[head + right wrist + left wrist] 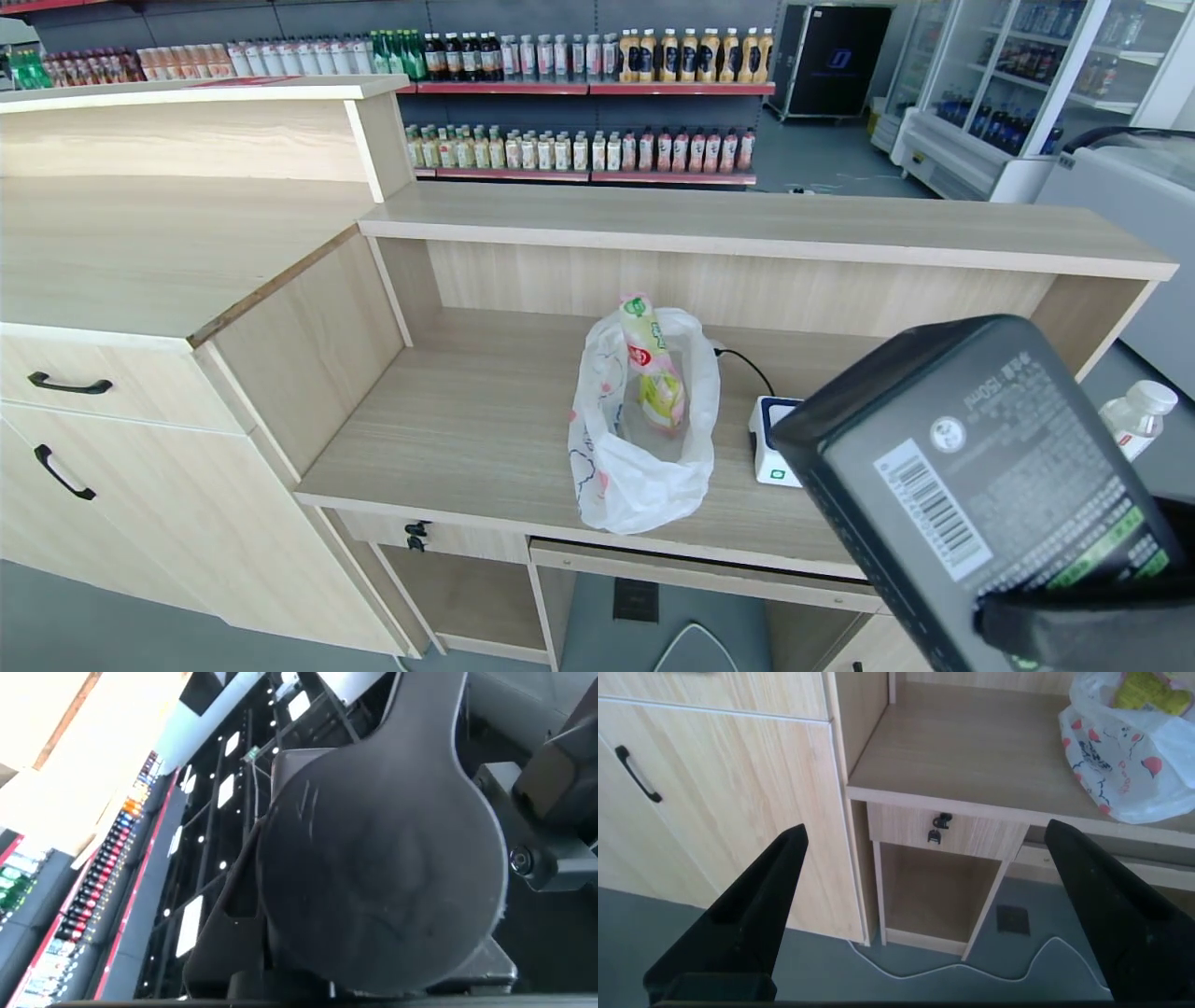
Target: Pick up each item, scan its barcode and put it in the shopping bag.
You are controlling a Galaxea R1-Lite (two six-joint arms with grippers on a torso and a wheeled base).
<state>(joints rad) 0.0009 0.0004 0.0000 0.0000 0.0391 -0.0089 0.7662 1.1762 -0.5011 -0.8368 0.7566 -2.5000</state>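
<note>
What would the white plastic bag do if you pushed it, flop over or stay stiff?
The shopping bag is thin, crinkled plastic sagging on the counter, so it would probably crumple and slide, not stay stiff. The snack packet standing inside may tip with it. It looks light, holding little.
</note>
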